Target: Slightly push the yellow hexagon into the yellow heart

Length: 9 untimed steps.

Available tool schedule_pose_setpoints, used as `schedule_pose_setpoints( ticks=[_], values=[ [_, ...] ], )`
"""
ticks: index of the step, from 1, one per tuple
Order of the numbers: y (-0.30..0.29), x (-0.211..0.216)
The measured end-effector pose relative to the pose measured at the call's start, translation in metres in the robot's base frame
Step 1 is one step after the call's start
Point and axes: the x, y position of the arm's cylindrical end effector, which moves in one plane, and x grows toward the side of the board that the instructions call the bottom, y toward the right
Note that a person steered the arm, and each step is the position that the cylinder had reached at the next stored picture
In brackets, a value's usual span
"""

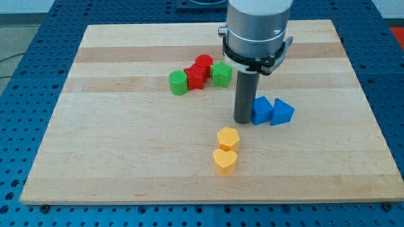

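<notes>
You've got eight blocks: two yellow, the yellow hexagon [228, 138] and the yellow heart [225, 161]; two red blocks [203, 64] [195, 77]; two green blocks [178, 82] [221, 74]; and two blue blocks [262, 110] [281, 112], shapes probably wedge-like, hard to tell

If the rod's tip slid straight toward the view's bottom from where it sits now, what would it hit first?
Probably the yellow hexagon. My tip sits just left of the blue blocks, above and to the right of the yellow hexagon. Going straight down the view it would likely catch the hexagon's right edge, though narrowly; depth is uncertain.
</notes>
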Motion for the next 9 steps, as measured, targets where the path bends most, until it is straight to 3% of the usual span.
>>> schedule_pose_setpoints(
  ticks=[1, 2, 3, 5, 7, 8, 9],
  values=[
    [-0.04, -0.024],
    [-0.057, -0.004],
    [-0.061, 0.027],
    [-0.065, 0.012],
    [-0.001, 0.024],
    [-0.039, 0.041],
    [-0.048, 0.032]
  ],
)
